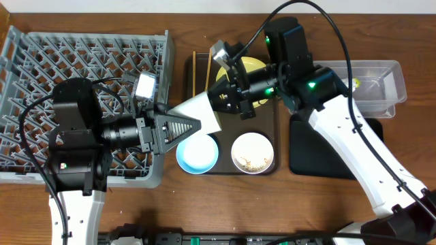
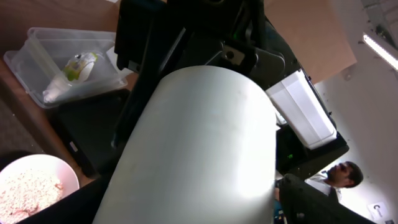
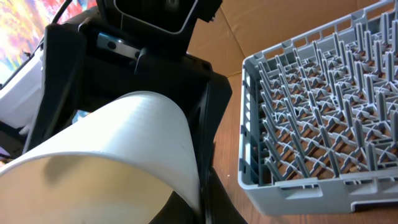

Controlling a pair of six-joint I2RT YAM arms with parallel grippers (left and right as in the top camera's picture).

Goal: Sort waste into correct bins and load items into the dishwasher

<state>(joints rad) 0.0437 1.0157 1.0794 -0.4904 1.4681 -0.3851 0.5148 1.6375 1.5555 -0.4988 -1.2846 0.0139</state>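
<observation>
A small white cup (image 1: 203, 112) is held on its side above the serving tray's left edge, between both grippers. My left gripper (image 1: 187, 128) is closing around its body (image 2: 199, 143). My right gripper (image 1: 228, 101) pinches its rim (image 3: 112, 162), one finger inside and one outside (image 3: 199, 199). The grey-blue dish rack (image 1: 82, 54) stands at the left and also shows in the right wrist view (image 3: 311, 93). The light-blue bowl (image 1: 197, 153), the white bowl with crumbs (image 1: 253, 153) and the yellow plate (image 1: 248, 67) sit on the tray. Two chopsticks (image 1: 194, 71) lie at its left.
The dark-brown serving tray (image 1: 231, 171) is in the middle. The clear tub (image 1: 371, 85) at the far right holds the green-and-yellow wrapper (image 2: 81, 62) and the white napkin (image 2: 53, 90). The black tray (image 1: 327, 150) lies in front of it, partly under my right arm.
</observation>
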